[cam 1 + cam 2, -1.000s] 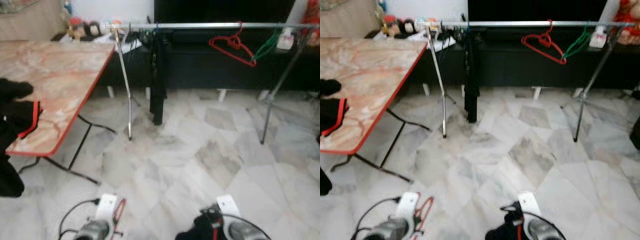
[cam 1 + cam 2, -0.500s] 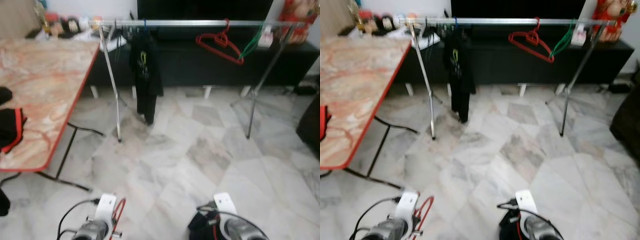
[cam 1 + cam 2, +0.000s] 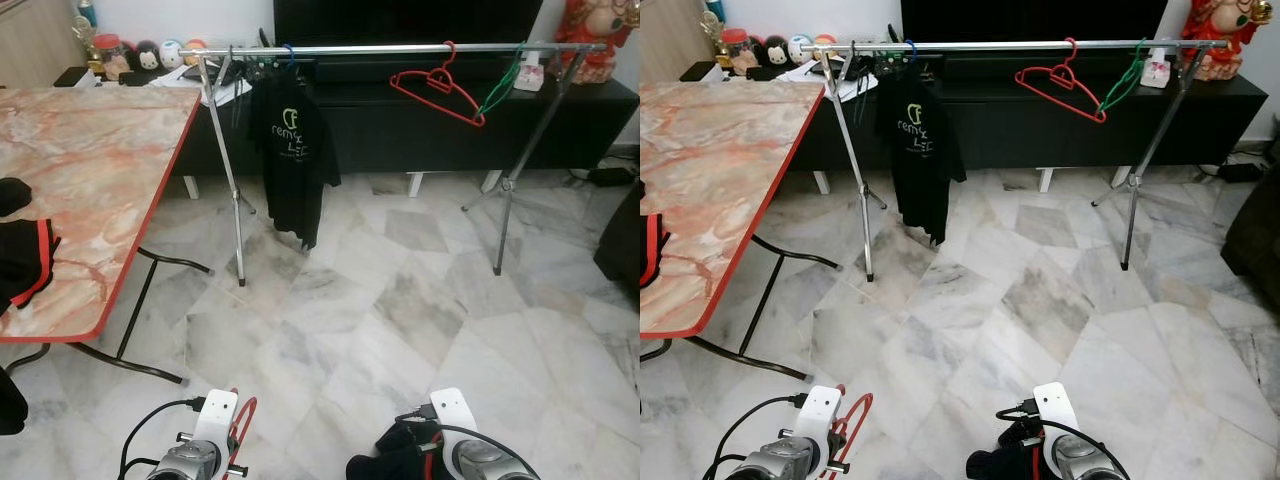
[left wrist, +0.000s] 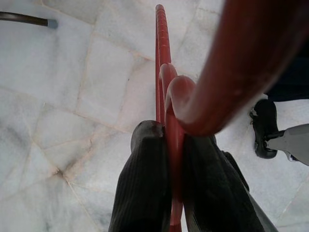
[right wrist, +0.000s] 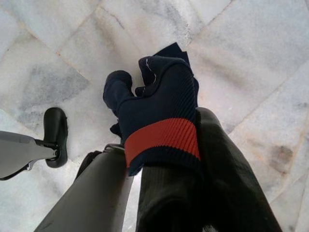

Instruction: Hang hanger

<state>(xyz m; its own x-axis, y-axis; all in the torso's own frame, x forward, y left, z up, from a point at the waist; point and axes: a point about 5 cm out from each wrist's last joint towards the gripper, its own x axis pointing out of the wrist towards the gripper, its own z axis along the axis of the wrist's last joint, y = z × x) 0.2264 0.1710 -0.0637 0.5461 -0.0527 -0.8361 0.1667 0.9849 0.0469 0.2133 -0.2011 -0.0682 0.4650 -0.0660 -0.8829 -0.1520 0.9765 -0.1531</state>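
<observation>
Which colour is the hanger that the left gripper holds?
Red: the hanger shows best in the left wrist view.

Across the last second the head camera swings toward the robot's right and steadies, so the blur clears. The clothes rail [image 3: 400,48] now sits near the middle of the frame, at about 12 o'clock. The table [image 3: 90,170] slides toward 9 o'clock, and less of the black and red cloth [image 3: 25,255] on its near edge remains in frame. The black T-shirt [image 3: 293,150] on the rail, first seen edge-on as a narrow dark strip, now faces the camera and shows its pale green print. A dark piece of furniture [image 3: 622,235] comes into view at 3 o'clock, along with the red figurine [image 3: 588,35] at the rail's far right end.
</observation>
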